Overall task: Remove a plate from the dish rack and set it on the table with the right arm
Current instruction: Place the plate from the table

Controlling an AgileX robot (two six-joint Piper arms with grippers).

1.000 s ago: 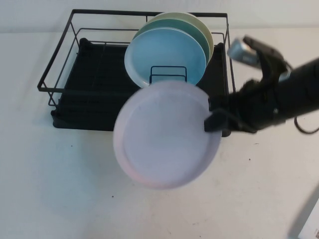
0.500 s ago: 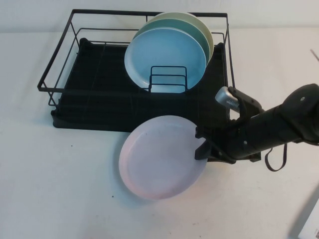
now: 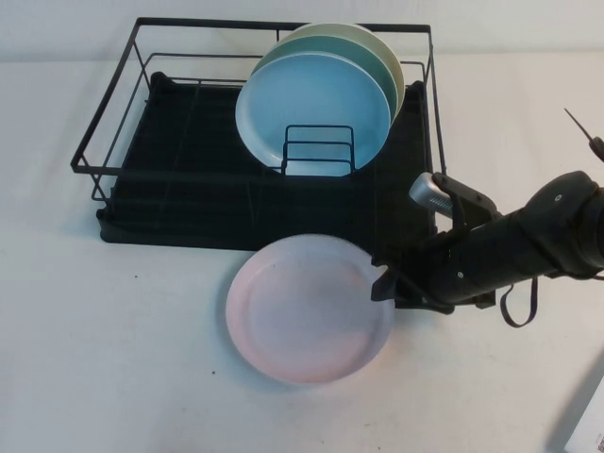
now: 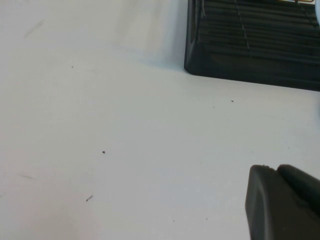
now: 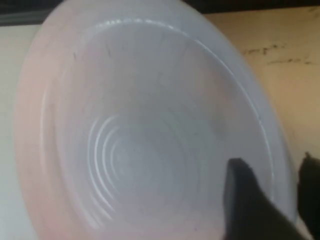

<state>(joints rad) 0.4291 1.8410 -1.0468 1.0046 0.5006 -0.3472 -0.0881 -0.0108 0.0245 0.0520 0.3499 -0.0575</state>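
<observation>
I cannot read any text, label, brand or number in what I see. At the near right corner of the surface (image 3: 113,359) there is the edge of a pale object (image 3: 587,425) with some tiny dark marks on it, but they are too small for me to read.

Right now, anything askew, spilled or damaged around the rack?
Nothing stands out. The pink plate lies flat on the table in front of the dish rack, right hand at its rim. Left hand hovers over bare table.
</observation>
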